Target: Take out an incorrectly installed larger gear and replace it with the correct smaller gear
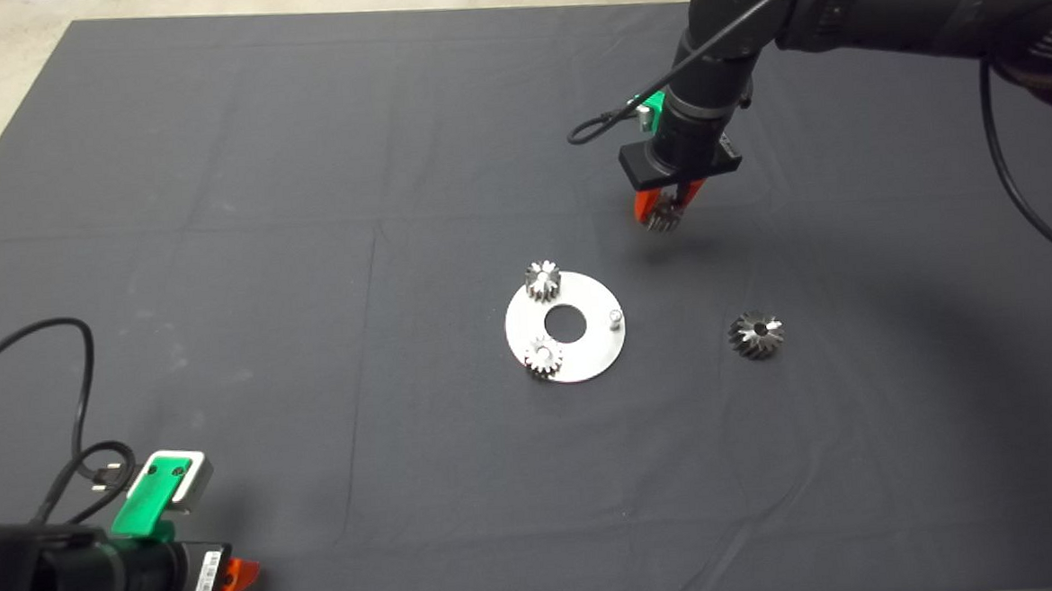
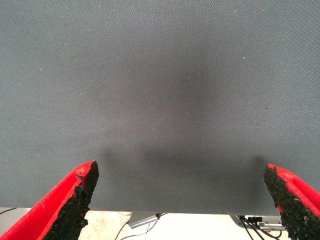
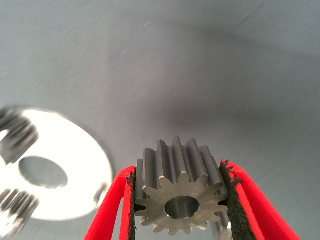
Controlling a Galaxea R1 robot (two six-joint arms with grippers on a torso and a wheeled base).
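My right gripper point(image 1: 667, 212) hangs above the mat, beyond and to the right of the round silver plate point(image 1: 594, 353), shut on the smaller gear point(image 1: 665, 220). In the right wrist view the smaller gear point(image 3: 180, 192) sits clamped between the two black pads, centre hole facing the camera, with the plate point(image 3: 75, 165) off to one side. The larger gear point(image 1: 756, 335) lies alone on the mat to the right of the plate. A bare peg point(image 1: 614, 316) stands on the plate's right side. My left gripper point(image 1: 245, 576) rests parked at the lower left, open point(image 2: 182, 172) over bare mat.
Two pale silver small gears sit on the plate, one at its far edge point(image 1: 543, 280) and one at its near left edge point(image 1: 544, 357). The plate has a centre hole point(image 1: 565, 323). A black cable point(image 1: 73, 418) loops on the mat near the left arm.
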